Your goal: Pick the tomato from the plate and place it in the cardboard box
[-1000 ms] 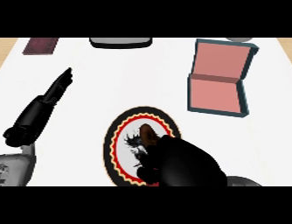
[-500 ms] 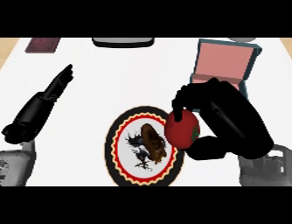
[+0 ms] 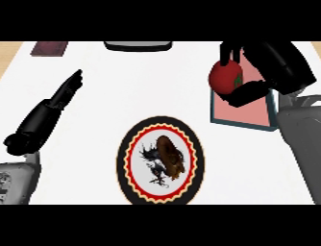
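- My right robot hand [image 3: 277, 67], fingers curled round the tomato [image 3: 225, 78], has carried it off the plate [image 3: 160, 161] to above the cardboard box [image 3: 245, 113].
- My left robot hand [image 3: 53, 108] stays straight-fingered over the desk [image 3: 142, 81].

place: kitchen | cues: white tabletop [image 3: 142, 91] with wood edging, decorated plate [image 3: 160, 161], dark appliance [image 3: 138, 45] at back

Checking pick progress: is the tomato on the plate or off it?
Off: the right robot hand holds the tomato above the cardboard box; brown item still on the plate.
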You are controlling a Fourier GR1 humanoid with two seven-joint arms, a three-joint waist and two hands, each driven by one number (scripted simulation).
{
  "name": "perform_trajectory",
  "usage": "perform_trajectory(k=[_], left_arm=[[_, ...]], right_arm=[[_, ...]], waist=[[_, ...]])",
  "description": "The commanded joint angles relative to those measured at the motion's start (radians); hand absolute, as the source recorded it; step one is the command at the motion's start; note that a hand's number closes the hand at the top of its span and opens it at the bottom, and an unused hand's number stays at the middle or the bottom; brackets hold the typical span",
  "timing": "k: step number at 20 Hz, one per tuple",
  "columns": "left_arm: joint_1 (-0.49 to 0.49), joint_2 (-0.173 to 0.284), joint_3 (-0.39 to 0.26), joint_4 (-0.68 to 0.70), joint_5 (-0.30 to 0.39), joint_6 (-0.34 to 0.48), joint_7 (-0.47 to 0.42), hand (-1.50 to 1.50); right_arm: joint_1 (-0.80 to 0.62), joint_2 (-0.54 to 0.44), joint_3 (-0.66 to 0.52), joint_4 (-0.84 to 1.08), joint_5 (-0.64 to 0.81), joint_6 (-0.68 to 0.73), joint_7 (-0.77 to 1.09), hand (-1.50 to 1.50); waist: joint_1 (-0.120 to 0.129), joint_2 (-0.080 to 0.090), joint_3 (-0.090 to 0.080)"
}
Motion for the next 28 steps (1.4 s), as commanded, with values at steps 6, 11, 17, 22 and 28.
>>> perform_trajectory(k=[6, 11, 17, 22, 28], left_arm=[[-0.024, -0.034, -0.028, -0.025, -0.021, 0.018, 0.067, 0.0], [0.002, -0.016, -0.003, -0.025, 0.004, -0.009, 0.005, 0.0], [-0.062, 0.014, 0.026, -0.017, 0.023, -0.036, 0.047, 0.0], [0.001, -0.026, -0.002, 0.032, -0.033, 0.012, -0.036, 0.0], [-0.008, -0.025, -0.007, -0.018, -0.011, -0.006, 0.03, 0.0]], right_arm=[[-0.126, -0.158, 0.003, 0.417, 0.039, 0.194, -0.178, 1.5], [-0.188, -0.222, 0.048, 0.645, 0.122, 0.217, -0.335, 1.5], [-0.27, -0.215, 0.09, 0.88, 0.176, 0.239, -0.527, -1.5], [-0.286, -0.212, 0.009, 0.916, 0.093, 0.24, -0.717, -1.5], [-0.307, -0.087, -0.343, 1.011, -0.287, 0.346, -0.627, -1.5]], waist=[[0.01, 0.002, 0.001], [0.022, 0.007, 0.001], [0.027, 0.011, 0.001], [0.014, 0.008, 0.001], [0.012, 0.003, 0.004]])
